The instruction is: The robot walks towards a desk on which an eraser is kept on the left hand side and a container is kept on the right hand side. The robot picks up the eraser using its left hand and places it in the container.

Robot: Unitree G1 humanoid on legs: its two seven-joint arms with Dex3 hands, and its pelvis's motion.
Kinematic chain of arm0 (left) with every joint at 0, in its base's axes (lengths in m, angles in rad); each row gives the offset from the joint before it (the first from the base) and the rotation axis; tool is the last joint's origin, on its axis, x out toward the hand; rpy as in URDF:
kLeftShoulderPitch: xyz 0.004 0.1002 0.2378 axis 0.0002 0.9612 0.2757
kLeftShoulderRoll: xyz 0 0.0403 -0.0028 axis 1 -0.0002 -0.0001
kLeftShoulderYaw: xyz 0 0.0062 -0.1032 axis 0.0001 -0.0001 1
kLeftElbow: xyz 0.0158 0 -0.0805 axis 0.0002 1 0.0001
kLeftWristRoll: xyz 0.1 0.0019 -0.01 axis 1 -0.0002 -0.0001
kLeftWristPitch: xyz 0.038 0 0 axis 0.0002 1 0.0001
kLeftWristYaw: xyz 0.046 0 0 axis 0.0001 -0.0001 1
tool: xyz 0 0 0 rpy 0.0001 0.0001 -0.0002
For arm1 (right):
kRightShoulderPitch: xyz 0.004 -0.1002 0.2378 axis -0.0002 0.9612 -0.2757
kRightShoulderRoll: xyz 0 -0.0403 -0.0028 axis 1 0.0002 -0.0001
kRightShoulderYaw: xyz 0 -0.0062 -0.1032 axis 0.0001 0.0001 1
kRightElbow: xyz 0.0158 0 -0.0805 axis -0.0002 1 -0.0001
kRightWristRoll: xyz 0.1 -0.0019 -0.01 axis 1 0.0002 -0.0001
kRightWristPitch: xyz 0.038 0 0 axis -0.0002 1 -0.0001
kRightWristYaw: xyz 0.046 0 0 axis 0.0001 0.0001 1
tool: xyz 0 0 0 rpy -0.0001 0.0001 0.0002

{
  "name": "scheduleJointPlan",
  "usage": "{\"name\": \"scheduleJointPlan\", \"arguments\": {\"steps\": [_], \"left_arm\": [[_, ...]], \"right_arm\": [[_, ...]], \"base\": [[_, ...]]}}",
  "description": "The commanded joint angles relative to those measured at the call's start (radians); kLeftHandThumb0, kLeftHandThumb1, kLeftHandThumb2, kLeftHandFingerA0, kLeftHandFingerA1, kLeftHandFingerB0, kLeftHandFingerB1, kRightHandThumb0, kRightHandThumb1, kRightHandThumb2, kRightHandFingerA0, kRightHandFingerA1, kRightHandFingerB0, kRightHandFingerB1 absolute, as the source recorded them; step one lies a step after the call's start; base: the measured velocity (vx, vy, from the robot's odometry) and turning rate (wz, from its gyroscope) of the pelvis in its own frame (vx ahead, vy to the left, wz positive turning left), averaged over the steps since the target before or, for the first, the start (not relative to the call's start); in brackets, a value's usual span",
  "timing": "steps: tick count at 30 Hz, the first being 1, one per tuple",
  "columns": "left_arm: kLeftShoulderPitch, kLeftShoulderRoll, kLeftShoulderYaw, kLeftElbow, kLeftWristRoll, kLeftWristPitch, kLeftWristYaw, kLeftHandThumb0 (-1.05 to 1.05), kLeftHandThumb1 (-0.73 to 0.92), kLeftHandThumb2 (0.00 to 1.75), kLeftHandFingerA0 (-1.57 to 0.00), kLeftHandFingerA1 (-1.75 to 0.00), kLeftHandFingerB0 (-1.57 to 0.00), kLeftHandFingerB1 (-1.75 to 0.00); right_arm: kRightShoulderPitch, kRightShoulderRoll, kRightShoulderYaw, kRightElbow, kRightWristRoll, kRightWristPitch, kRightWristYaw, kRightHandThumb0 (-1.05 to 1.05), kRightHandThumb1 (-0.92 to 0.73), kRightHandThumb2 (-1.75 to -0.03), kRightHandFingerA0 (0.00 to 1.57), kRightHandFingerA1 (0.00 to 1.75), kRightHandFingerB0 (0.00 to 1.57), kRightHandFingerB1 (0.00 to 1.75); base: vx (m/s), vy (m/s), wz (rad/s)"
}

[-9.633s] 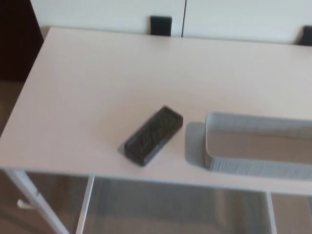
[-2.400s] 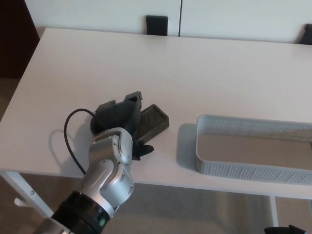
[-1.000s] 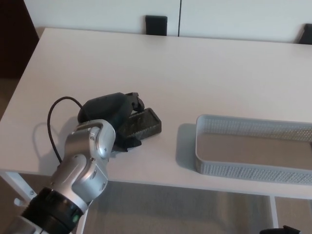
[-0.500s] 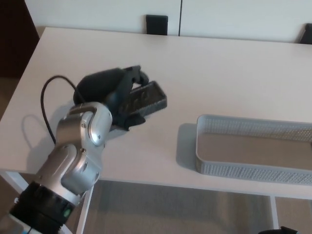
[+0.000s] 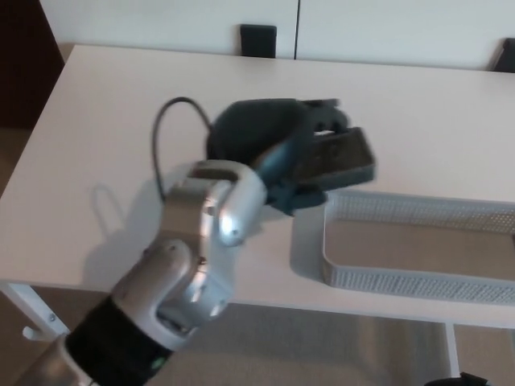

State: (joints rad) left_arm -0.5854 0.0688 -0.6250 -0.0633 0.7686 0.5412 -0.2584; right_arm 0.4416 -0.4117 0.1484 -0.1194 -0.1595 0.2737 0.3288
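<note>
Black left hand [image 5: 269,145] fingers grip eraser [image 5: 342,158], half hidden, above container [image 5: 402,281] corner.

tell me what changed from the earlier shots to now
The left hand came in, closed on the eraser, lifted it off the desk and carried it right, to the left end of the container. The container stayed put and holds nothing yet.

The left hand [image 5: 278,149] is matte black, bulky and rounded, with thick fingers [image 5: 322,121]. Behind it sits a glossy silver wrist housing [image 5: 205,233], then a black forearm cuff [image 5: 121,350]. A thin black cable [image 5: 165,133] loops beside the wrist housing.
</note>
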Motion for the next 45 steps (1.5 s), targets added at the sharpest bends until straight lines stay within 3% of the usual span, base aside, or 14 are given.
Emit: {"name": "scheduleJointPlan", "arguments": {"steps": [1, 6, 9, 10, 11, 15, 18, 21, 23, 31, 32, 33, 35, 45], "left_arm": [[-0.028, -0.061, -0.048, 0.040, 0.054, 0.062, -0.028, -0.47, 0.92, 0.71, -0.78, -0.68, -0.62, -0.50], [-0.015, -0.127, -0.090, 0.104, 0.069, 0.040, 0.025, -0.46, 0.89, 0.72, -0.90, -1.53, -0.66, -0.68], [-0.024, -0.137, -0.081, 0.130, 0.058, 0.011, 0.036, -0.44, 0.91, 0.67, -0.88, -1.38, -0.66, -0.58], [-0.035, -0.150, -0.080, 0.149, 0.048, 0.021, 0.016, -0.45, 0.92, 0.68, -0.80, -0.73, -0.58, -0.45], [-0.045, -0.162, -0.088, 0.169, 0.057, 0.029, 0.014, -0.46, 0.92, 0.67, -0.85, -1.04, -0.62, -0.48], [-0.047, -0.180, -0.092, 0.196, 0.063, 0.042, 0.013, -0.46, 0.92, 0.68, -0.84, -0.76, -0.62, -0.51], [-0.037, -0.196, -0.102, 0.217, 0.073, 0.031, 0.043, -0.44, 0.88, 0.71, -0.94, -1.53, -0.75, -0.73], [-0.037, -0.213, -0.118, 0.240, 0.086, 0.016, 0.074, -0.43, 0.88, 0.66, -0.97, -1.61, -0.71, -1.19], [-0.052, -0.222, -0.122, 0.251, 0.081, 0.013, 0.059, -0.45, 0.91, 0.67, -0.90, -1.20, -0.64, -0.62], [-0.041, -0.254, -0.159, 0.260, 0.058, -0.085, 0.112, -0.37, 0.83, 0.70, -0.85, -1.57, -0.73, -0.67], [-0.044, -0.255, -0.163, 0.261, 0.049, -0.101, 0.105, -0.41, 0.79, 0.68, -0.90, -1.48, -0.68, -0.49], [-0.059, -0.248, -0.172, 0.260, 0.031, -0.105, 0.039, -0.57, 0.73, 0.62, -0.46, -0.64, -0.28, -0.33], [-0.098, -0.233, -0.212, 0.275, 0.050, -0.108, -0.032, -0.88, 0.56, 0.93, 0.00, -0.02, 0.00, -0.13], [-0.121, -0.194, -0.252, 0.277, 0.066, -0.130, -0.042, -1.01, 0.81, 0.65, 0.00, 0.00, 0.00, 0.00]], "right_arm": [[-0.009, -0.006, 0.009, 0.007, -0.018, -0.015, -0.005, -0.25, -0.45, -0.90, 0.37, 0.60, 0.15, 0.50], [-0.001, -0.009, 0.014, 0.002, -0.020, -0.017, -0.004, -0.26, -0.45, -0.90, 0.37, 0.59, 0.15, 0.50], [-0.021, -0.006, 0.015, 0.015, -0.018, -0.015, -0.002, -0.26, -0.45, -0.90, 0.37, 0.59, 0.15, 0.50], [-0.022, -0.006, 0.015, 0.019, -0.017, -0.020, -0.003, -0.27, -0.45, -0.90, 0.38, 0.60, 0.15, 0.50], [-0.016, -0.004, 0.010, 0.016, -0.009, -0.026, -0.001, -0.25, -0.45, -0.90, 0.38, 0.60, 0.14, 0.50], [-0.020, -0.003, 0.026, 0.012, -0.016, -0.021, 0.001, -0.27, -0.45, -0.90, 0.37, 0.60, 0.14, 0.50], [-0.013, -0.004, 0.030, 0.006, -0.014, -0.032, 0.001, -0.27, -0.45, -0.90, 0.36, 0.60, 0.14, 0.50], [-0.013, -0.008, 0.024, 0.007, -0.005, -0.047, 0.005, -0.27, -0.45, -0.90, 0.36, 0.60, 0.13, 0.50], [-0.018, -0.011, 0.021, 0.005, 0.000, -0.048, 0.012, -0.27, -0.46, -0.90, 0.35, 0.59, 0.13, 0.50], [-0.008, -0.013, 0.028, -0.015, -0.010, -0.038, 0.012, -0.25, -0.46, -0.89, 0.35, 0.59, 0.14, 0.50], [-0.007, -0.015, 0.029, -0.017, -0.012, -0.039, 0.014, -0.26, -0.46, -0.89, 0.35, 0.59, 0.14, 0.50], [-0.009, -0.015, 0.037, -0.024, -0.021, -0.028, 0.012, -0.26, -0.46, -0.89, 0.35, 0.59, 0.14, 0.50], [-0.009, -0.016, 0.039, -0.031, -0.024, -0.019, 0.012, -0.25, -0.45, -0.89, 0.35, 0.58, 0.14, 0.50], [-0.026, -0.025, 0.049, -0.049, -0.041, 0.004, 0.019, -0.25, -0.45, -0.89, 0.34, 0.58, 0.14, 0.49]], "base": [[0.00, 0.000, 0.00], [0.00, 0.000, 0.00], [0.00, 0.000, 0.00], [0.00, 0.000, 0.00], [0.00, 0.000, 0.00], [0.00, 0.000, 0.00], [0.00, 0.000, 0.00], [0.00, 0.000, 0.00], [0.00, 0.000, 0.00], [0.00, 0.000, 0.00], [0.00, 0.000, 0.00], [0.00, 0.000, 0.00], [0.00, 0.000, 0.00], [0.00, 0.000, 0.00]]}}
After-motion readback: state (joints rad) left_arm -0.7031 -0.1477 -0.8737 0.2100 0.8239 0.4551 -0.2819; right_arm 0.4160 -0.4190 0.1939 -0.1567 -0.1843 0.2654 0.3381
